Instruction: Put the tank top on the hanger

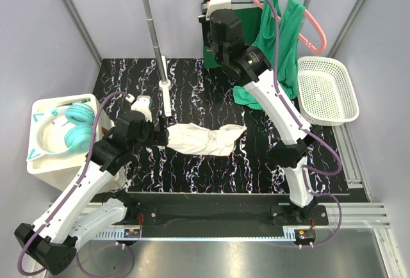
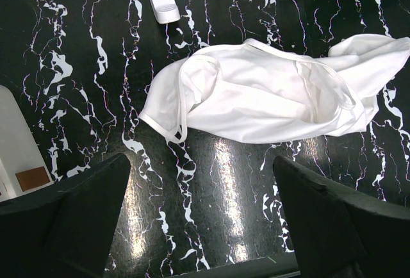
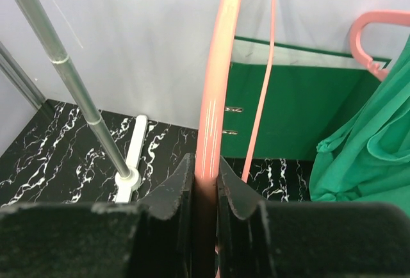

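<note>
Right pincer clamps the thin light-pink clothes hanger; left pincer gapes wide, empty, crumpled white tank top just ahead.

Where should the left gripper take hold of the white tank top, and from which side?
Grip the strap loop at the tank top's corner nearest the open left gripper, coming straight down. The top lies flat on the table, and that loop sticks out clear of the crumpled folds.
</note>
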### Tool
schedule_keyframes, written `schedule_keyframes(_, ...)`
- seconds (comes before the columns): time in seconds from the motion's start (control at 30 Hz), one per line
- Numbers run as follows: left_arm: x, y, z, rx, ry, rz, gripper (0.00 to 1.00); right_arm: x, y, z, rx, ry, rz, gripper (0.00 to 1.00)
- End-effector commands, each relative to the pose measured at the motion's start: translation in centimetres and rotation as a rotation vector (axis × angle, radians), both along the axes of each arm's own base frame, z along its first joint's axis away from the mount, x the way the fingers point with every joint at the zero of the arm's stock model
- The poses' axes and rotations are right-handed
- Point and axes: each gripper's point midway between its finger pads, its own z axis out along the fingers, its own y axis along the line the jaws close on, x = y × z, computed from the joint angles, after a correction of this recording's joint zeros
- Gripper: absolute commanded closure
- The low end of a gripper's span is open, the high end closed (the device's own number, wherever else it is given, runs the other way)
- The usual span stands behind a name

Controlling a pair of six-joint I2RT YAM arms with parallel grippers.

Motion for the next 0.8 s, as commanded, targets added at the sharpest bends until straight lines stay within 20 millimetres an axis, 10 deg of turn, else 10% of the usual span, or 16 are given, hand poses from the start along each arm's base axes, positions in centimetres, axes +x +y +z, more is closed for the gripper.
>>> schedule_keyframes(0.0, 0.3, -0.2, 0.7, -0.022, -0.032, -0.006, 0.01, -2.1, -1.5, 6.4, 0.068, -0.138, 0.028, 1.0)
schedule_keyframes(0.53, 1.2, 0.5, 0.2, 0.013, -0.026, 0.045, 0.01, -7.9, -2.6, 3.9, 0.083, -0.099, 0.223, 1.0)
schedule_keyframes(0.77, 4.2, -2.0, -0.6, -0.084, -0.049, 0.081, 0.01, -11.6, -3.8, -2.4, 0.101, 0.039, 0.291, 1.0)
